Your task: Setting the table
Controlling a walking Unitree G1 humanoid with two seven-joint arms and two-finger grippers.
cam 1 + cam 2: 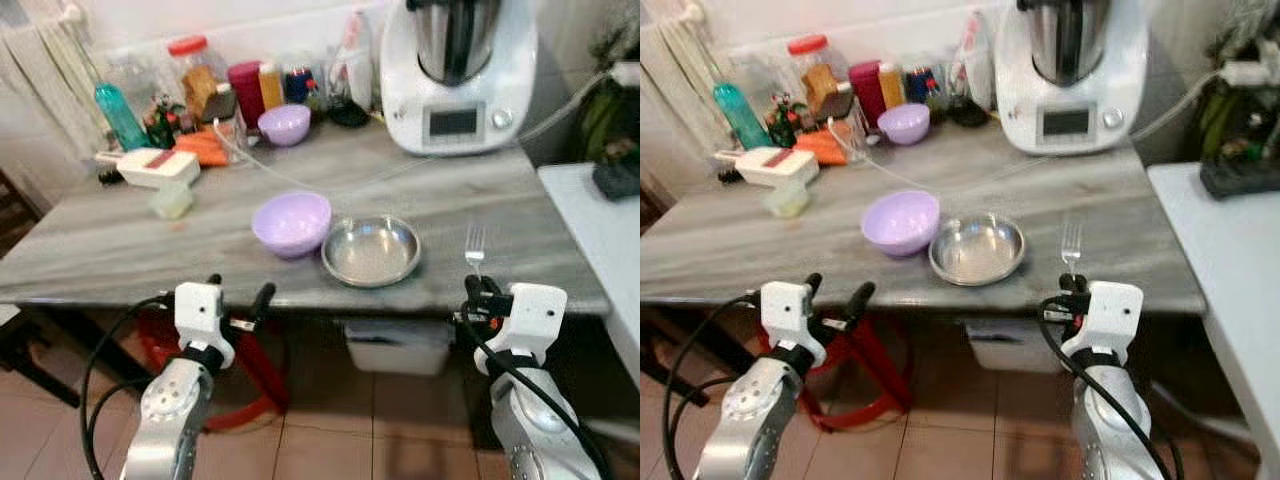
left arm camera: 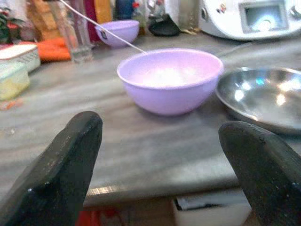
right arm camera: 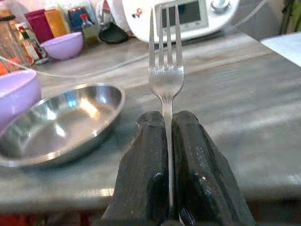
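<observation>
A silver fork [image 1: 475, 247] is clamped in my right gripper [image 1: 480, 287], tines pointing away over the front edge of the grey table [image 1: 120, 240]. The wrist view shows the fork [image 3: 165, 70] rising from between the closed fingers [image 3: 146, 160]. To its left lies a steel plate [image 1: 371, 250], and a lilac bowl [image 1: 291, 222] touches the plate's left side. My left gripper [image 1: 238, 292] stands open just before the table's front edge, facing the lilac bowl [image 2: 169, 80].
A white kitchen machine [image 1: 458, 72] stands at the back right. Jars, bottles, a second lilac bowl [image 1: 284, 124], a glass and a white box [image 1: 157, 166] crowd the back left. A cable [image 1: 300, 175] crosses the table. A white counter [image 1: 600, 240] is to the right.
</observation>
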